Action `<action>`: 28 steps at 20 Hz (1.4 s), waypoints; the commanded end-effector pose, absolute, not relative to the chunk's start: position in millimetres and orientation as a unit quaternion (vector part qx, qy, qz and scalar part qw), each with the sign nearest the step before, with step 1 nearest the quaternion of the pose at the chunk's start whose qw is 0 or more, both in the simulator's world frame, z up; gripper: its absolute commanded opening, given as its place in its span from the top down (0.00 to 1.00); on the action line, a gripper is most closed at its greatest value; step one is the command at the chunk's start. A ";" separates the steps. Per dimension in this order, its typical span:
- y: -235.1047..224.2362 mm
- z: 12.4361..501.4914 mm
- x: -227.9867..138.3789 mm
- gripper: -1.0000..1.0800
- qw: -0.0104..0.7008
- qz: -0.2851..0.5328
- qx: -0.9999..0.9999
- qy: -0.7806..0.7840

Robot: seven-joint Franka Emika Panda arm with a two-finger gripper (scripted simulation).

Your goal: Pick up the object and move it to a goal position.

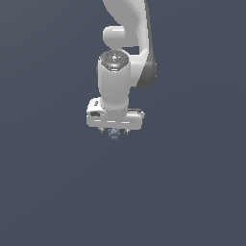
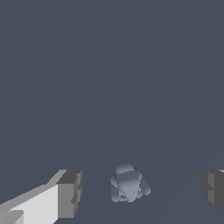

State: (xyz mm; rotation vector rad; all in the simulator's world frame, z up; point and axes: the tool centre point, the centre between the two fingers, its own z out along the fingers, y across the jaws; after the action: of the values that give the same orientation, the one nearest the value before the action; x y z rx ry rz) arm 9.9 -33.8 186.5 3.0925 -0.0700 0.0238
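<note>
Approach is the step I judge to be in hand: the gripper [image 2: 138, 192] stands over the object [image 2: 128, 184] with its jaws spread wide and nothing between them gripped. In the wrist view I see one finger [image 2: 69, 194] on one side of the object and the other pad [image 2: 213, 190] well apart on the far side, with clear gaps on both flanks, so nothing is touching yet. The object sits between them, nearer to the first finger than to the second.

In the exterior view the arm [image 1: 126, 43] hangs straight down and its white hand covers only a small part of the view; only a small bluish speck of the object [image 1: 114, 134] peeks out just under the hand. I cannot tell from either view how much height remains between the fingertips and the surface.

My reading of the next move: finish lowering if any descent is left, then close evenly, perhaps after a slight sideways nudge so the object is centred. No goal marker shows, so I cannot say where the carry would lead.

The object is pale blue-grey, lumpy, built from rounded knobs around a blockier middle, with a matte look. That uneven outline may give the flat pads poor contact, so I would expect it to twist or slip as they close. The pads look grey and ridged, the finger bodies plain white, the ground a flat dull slate.
</note>
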 end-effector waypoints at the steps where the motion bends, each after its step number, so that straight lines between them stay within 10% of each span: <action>1: -33.8 186.5 9.9 0.04 0.024 0.008 0.999 -0.023; 28: -60.6 177.2 -3.8 0.04 0.019 0.010 0.999 0.048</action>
State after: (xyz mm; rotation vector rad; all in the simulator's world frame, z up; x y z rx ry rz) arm -1.0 -60.6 180.9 3.1010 0.1033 0.0332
